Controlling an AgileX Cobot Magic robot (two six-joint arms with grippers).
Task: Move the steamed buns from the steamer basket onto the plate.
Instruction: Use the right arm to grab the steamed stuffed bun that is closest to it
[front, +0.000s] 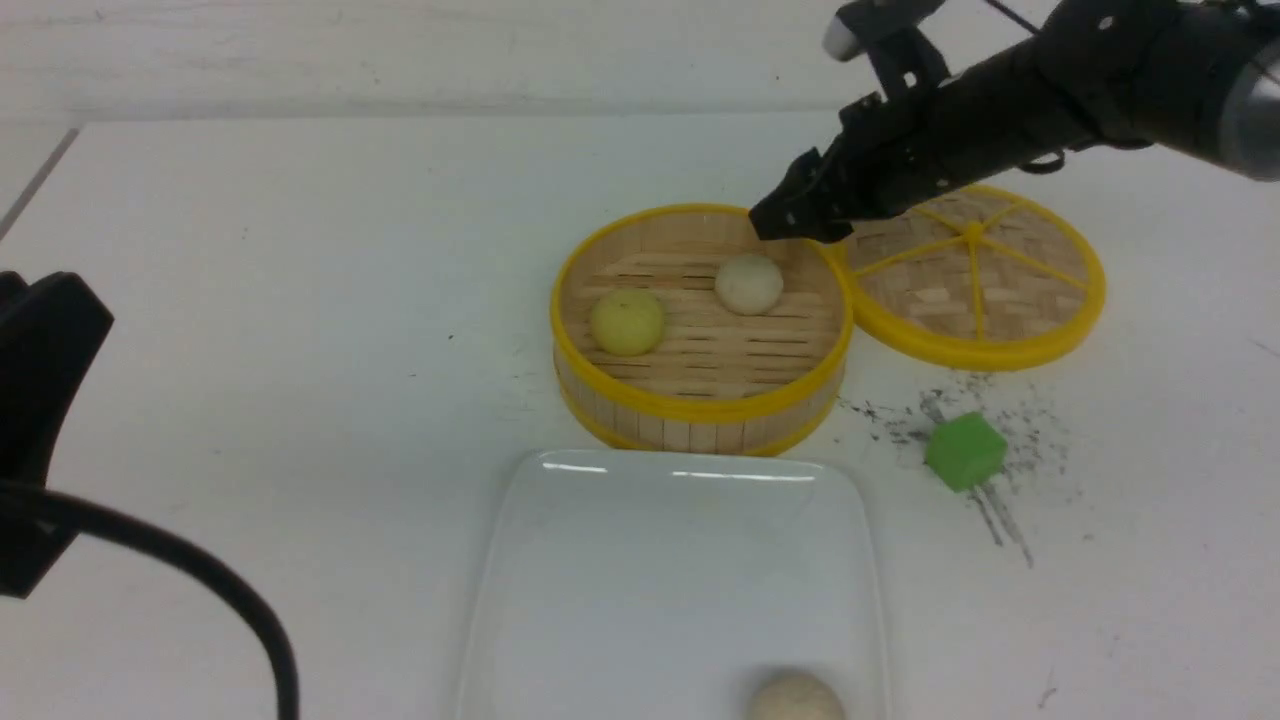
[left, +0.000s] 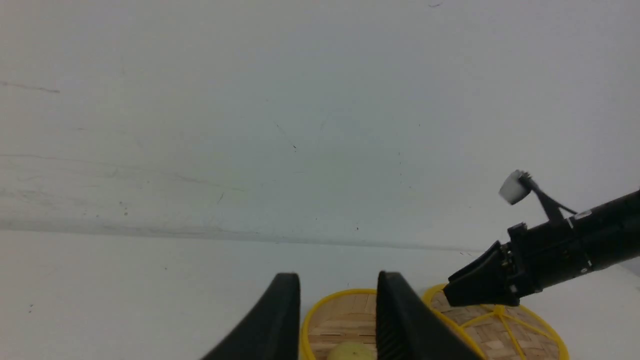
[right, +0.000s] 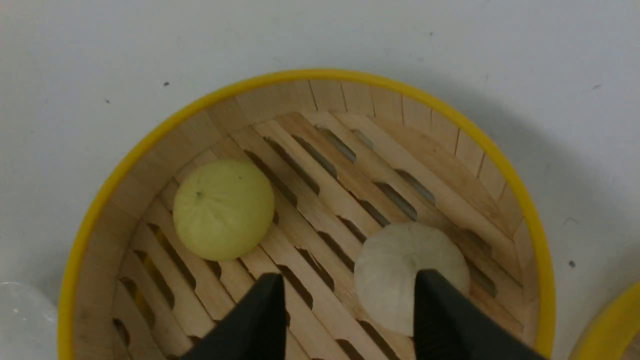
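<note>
The steamer basket (front: 700, 408) stands mid-table and holds two steamed buns: a yellow-green one (front: 627, 322) at its left and an off-white one (front: 749, 283) at its far right. A third, beige bun (front: 797, 698) lies on the plate (front: 650, 580) near its front edge. My right gripper (front: 790, 222) hovers open over the basket's far right rim. In the right wrist view, the off-white bun (right: 395, 260) sits partly under one finger (right: 440, 310), and nothing is gripped. My left gripper (left: 338, 276) is open and empty, well off to the left.
The flat woven lid (front: 975, 275) lies touching the basket's right side, under my right arm. A green cube (front: 965, 450) sits on dark scuff marks to the right of the plate. My left arm (front: 40, 400) and its cable fill the left edge.
</note>
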